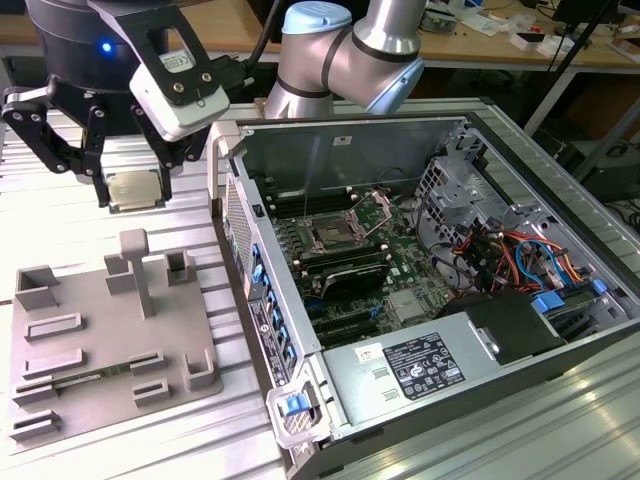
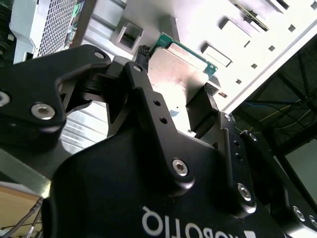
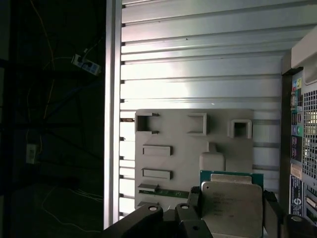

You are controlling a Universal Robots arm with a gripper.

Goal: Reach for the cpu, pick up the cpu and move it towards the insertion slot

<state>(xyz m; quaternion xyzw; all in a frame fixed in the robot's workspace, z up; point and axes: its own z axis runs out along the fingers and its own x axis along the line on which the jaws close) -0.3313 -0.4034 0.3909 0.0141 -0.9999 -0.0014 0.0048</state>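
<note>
The cpu point(image 1: 136, 190), a small square chip with a pale metal top, hangs in the air, clamped between the two black fingers of my gripper point(image 1: 133, 192). It is above the table, beyond the gray fixture plate point(image 1: 100, 330) and to the exterior view's left of the open computer case. In both wrist views the fingers press on opposite edges of the cpu point(image 2: 181, 64) point(image 3: 232, 206), which has a green border. The insertion slot point(image 1: 335, 235), a silver-framed socket with a dark centre, lies on the motherboard inside the case, well to the exterior view's right of the gripper.
The open computer case point(image 1: 250, 290) has a tall near wall between the gripper and the socket. Inside are black memory slots point(image 1: 345, 270), cables point(image 1: 510, 260) and a labelled power supply point(image 1: 420, 365). The fixture plate point(image 3: 188, 148) carries upright posts and recesses on the ribbed metal table point(image 1: 60, 220).
</note>
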